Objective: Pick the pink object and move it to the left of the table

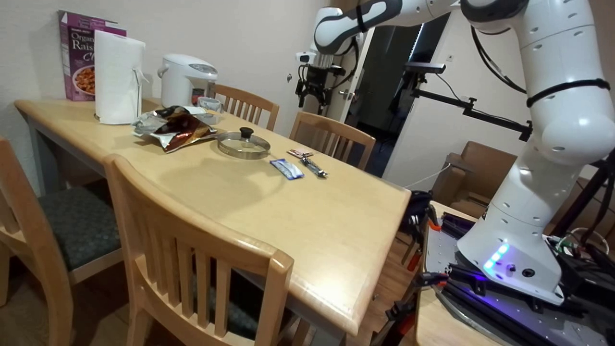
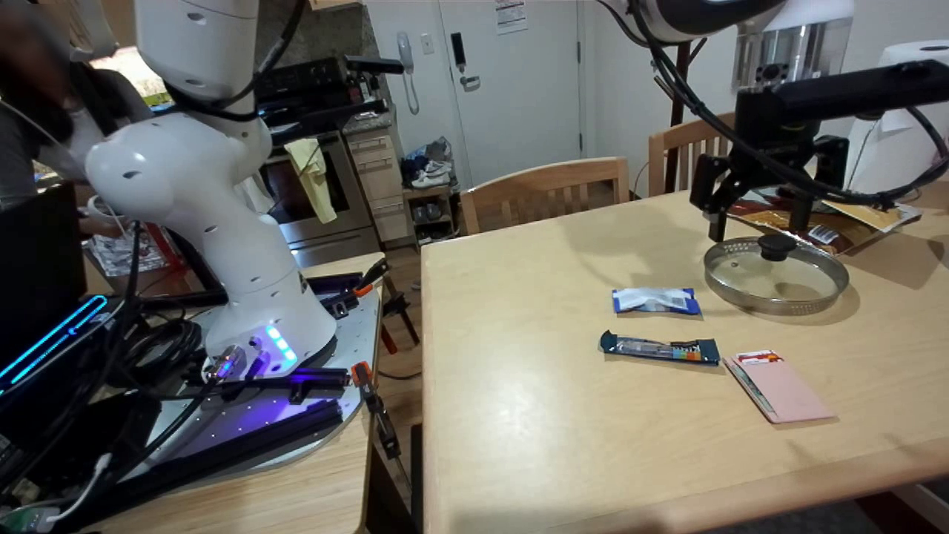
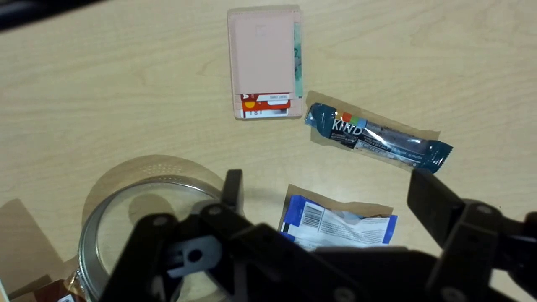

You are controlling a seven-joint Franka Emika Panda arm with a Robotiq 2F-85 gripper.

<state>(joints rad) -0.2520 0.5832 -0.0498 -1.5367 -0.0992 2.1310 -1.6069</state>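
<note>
Wrist view shows, nearest, the black jaws standing wide apart and holding nothing; beyond them lie a white-and-blue plastic packet (image 3: 335, 228), then a teal-wrapped oblong bar (image 3: 379, 137), and farthest, just beside it, the flat pale-pink card wallet (image 3: 265, 58) on the smooth light-wood surface (image 3: 105, 105). I judge the approach is in hand, so the next move calls for travelling over the wallet and aligning to its narrower width.
</note>
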